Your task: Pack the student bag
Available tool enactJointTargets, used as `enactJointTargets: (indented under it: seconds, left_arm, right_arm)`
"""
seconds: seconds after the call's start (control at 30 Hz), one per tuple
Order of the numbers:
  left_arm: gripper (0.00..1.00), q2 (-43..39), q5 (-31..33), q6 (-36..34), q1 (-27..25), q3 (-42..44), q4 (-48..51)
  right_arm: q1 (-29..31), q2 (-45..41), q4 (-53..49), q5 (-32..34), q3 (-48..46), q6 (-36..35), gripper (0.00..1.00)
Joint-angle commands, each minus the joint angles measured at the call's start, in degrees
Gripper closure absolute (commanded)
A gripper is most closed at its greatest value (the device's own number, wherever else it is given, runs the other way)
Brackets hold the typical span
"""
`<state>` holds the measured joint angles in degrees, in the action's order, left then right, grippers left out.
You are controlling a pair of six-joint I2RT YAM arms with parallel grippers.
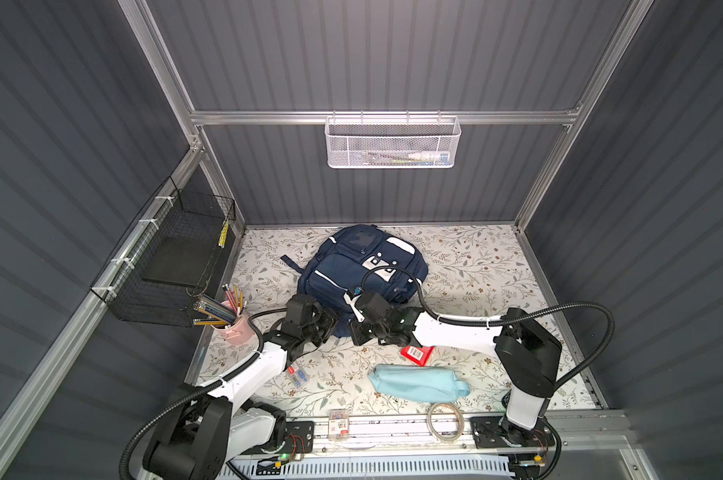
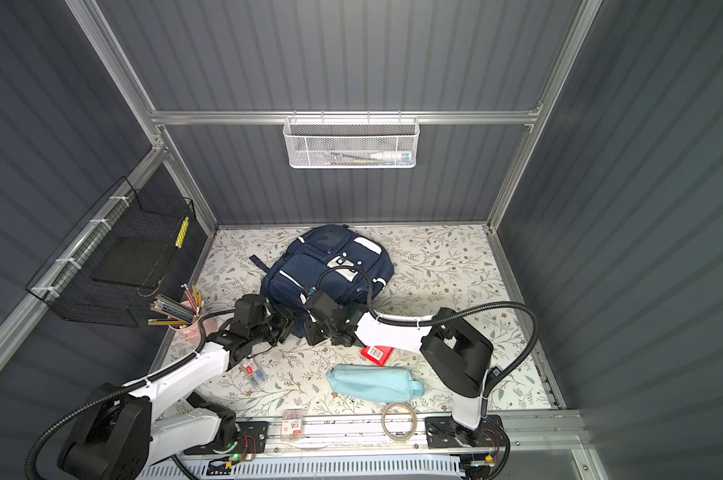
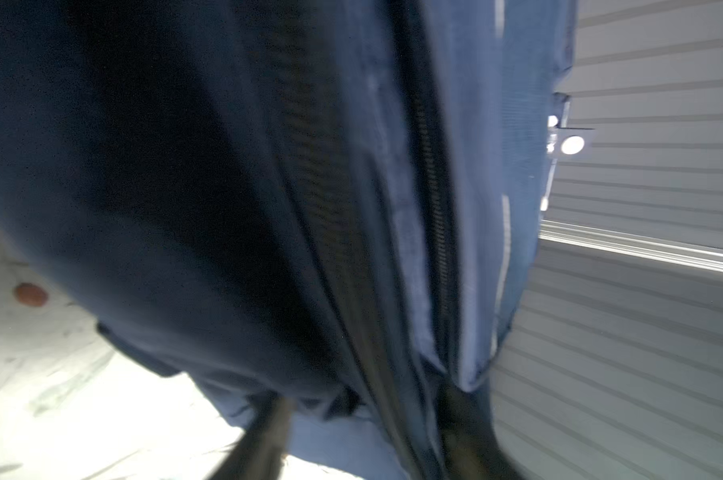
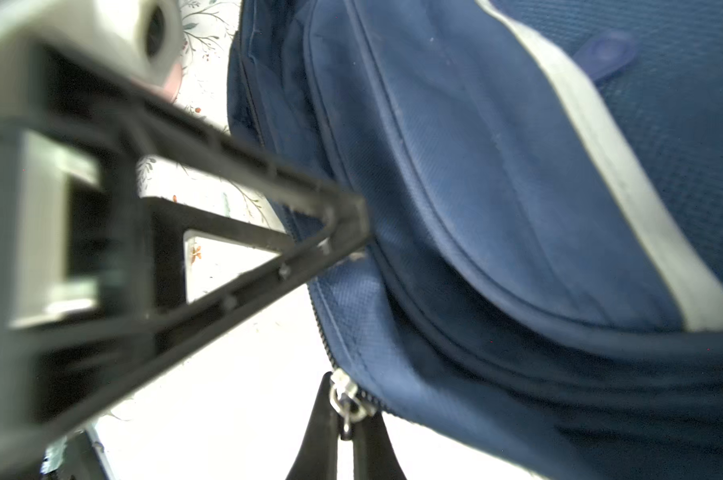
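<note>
The student bag (image 1: 364, 270) lies front-up at about 12 o'clock on the flowered surface (image 1: 476, 266), close to the back wall. As far as the top views allow, its long axis runs roughly along the 12-to-6 line, with its near end pointing at the two arms. At that end, the bag's 6 o'clock edge, sits the metal zip pull (image 4: 345, 399). The right claw (image 4: 347, 419) is closed on the pull, its two tips pinching it from either side. So the bag's body lies toward 12 o'clock from this claw, and the zip track curves away round the bag's edge from the pinch point. The left claw (image 3: 366, 428) is at the bag's 7 o'clock corner, just beside the right one. Its fingers (image 3: 268, 432) stand on either side of the zip seam with navy fabric between them. They have not yet clamped down on that fabric but only bracket it. Both arms are equally close, but the right one has the pull, so the coming move looks like a drag along the zip track with the left side steadying the cloth. The pull must follow the curve, not a straight line, or the bag will slide. Farther out, at 5 o'clock of the bag, lies a red packet (image 1: 418, 353), then a light-blue pouch (image 1: 418, 382) near the front. A pink cup of pencils (image 1: 235, 328) stands at 8 o'clock.
</note>
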<state>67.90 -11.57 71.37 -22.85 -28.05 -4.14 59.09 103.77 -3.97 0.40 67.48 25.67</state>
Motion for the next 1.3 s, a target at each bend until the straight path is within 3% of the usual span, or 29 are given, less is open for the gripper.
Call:
enactJointTargets:
  seconds: [0.0, 0.27, 0.43, 0.53, 0.77, 0.87, 1.0, 1.1, 1.27]
  left_arm:
    - [1.0, -1.86, 2.65, -1.97, -0.26, -0.61, -0.42]
    - [1.0, -13.1, 8.69, -7.66, 1.19, -2.26, 12.9]
    - [1.0, -15.51, 8.85, -8.44, 1.49, -2.53, 14.85]
    - [1.0, -14.97, 8.2, -8.65, 1.53, -2.64, 14.25]
    - [1.0, -9.91, 6.74, -9.02, 1.5, -2.79, 10.53]
    - [1.0, -6.84, 7.67, -10.7, 1.49, -3.3, 8.31]
    - [1.0, -3.37, 10.71, -13.91, 1.67, -5.57, 7.41]
    - [1.0, -2.07, 12.95, -17.57, 1.76, -7.42, 6.84]
    - [1.0, 4.78, 12.93, -23.92, 2.77, -11.91, 5.79]
  right_arm:
    - [-1.03, -4.22, -0.89, 2.36, -2.04, -1.06, 1.0]
    - [-14.68, -12.78, -5.12, 3.36, -15.69, 0.26, 1.0]
    - [-26.67, -15.7, -5.17, -0.35, -20.69, -2.15, 1.0]
    - [-30.25, -15.29, -5.59, -0.67, -20.27, -4.51, 1.0]
    - [-31.17, -15.41, -7.9, 3.61, -18.6, -4.66, 1.0]
    - [-30.7, -16.6, -7.42, 0.87, -18.76, -5.1, 1.0]
    - [-29.88, -18.72, -11.52, 5.16, -18.1, -4.12, 1.0]
    - [-30.1, -21.86, -13.17, 1.41, -18.65, -4.96, 1.0]
    - [-19.84, -24.8, -13.43, 0.0, -18.01, -3.88, 1.0]
